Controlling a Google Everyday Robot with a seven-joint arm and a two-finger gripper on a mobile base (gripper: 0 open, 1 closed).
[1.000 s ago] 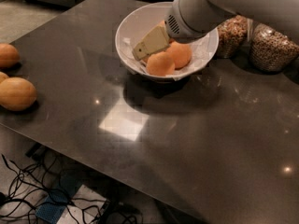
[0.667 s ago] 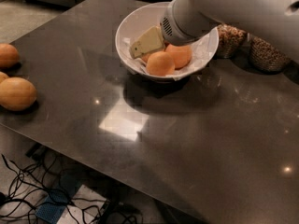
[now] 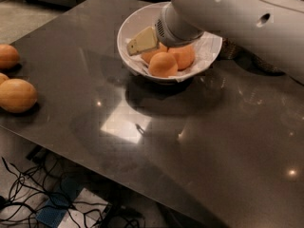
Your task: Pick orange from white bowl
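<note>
Oranges (image 3: 163, 64) sit on crumpled paper (image 3: 209, 44) in the white bowl (image 3: 124, 32) on the dark worktop (image 3: 213, 141); the claw (image 3: 142, 41) hangs inside the bowl close by them, open or closed I cannot tell.

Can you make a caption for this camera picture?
Robot's tan gripper reaches into the deep white paper-lined bowl of round oranges.

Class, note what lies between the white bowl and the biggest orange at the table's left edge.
Camera view: only bare table; the gripper hovers over the white bowl.
</note>
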